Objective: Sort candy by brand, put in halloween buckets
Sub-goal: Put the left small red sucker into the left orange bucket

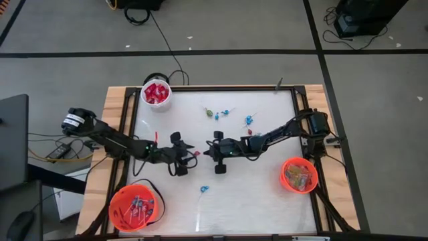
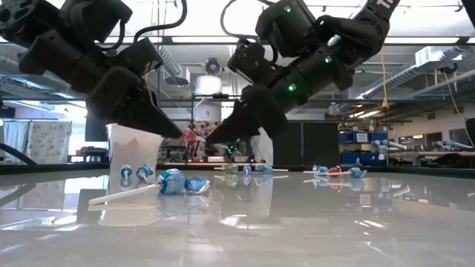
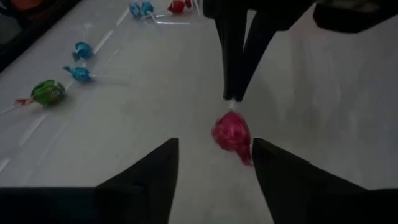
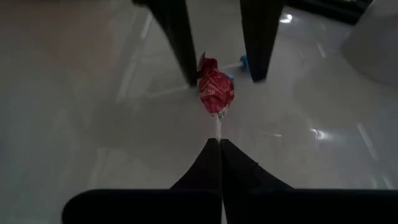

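At the left edge of the white table top [image 1: 267, 194] the left arm reaches toward the middle, and the left gripper [image 1: 189, 155] has its two dark fingers [image 3: 149, 180] spread apart, one on each side of a red wrapped lollipop [image 3: 232, 135] with a thin white stick. In the left wrist view the fingers stand clear of the wrapper, so this gripper is released and grasps nothing.

The lollipop lies near the middle of the table, between the two grippers. Its long axis runs from left to right across the table: the round red head points to the left gripper, and the stick points to the right gripper.

The right gripper [image 4: 219, 146] comes from the right side with its fingers pressed together on the end of the stick, so it is clenched on the lollipop.

Other sweets lie nearer the far edge: a green wrapped lollipop [image 3: 48, 92] and some blue wrapped lollipops [image 3: 81, 50]. One more blue lollipop [image 1: 203, 189] lies toward the near edge.

A white round cup [image 1: 156, 93] with red packets stands at the far left corner. An orange round plastic bucket [image 1: 133, 208] stands at the near left corner, and a second orange bucket [image 1: 298, 175] stands at the right edge.
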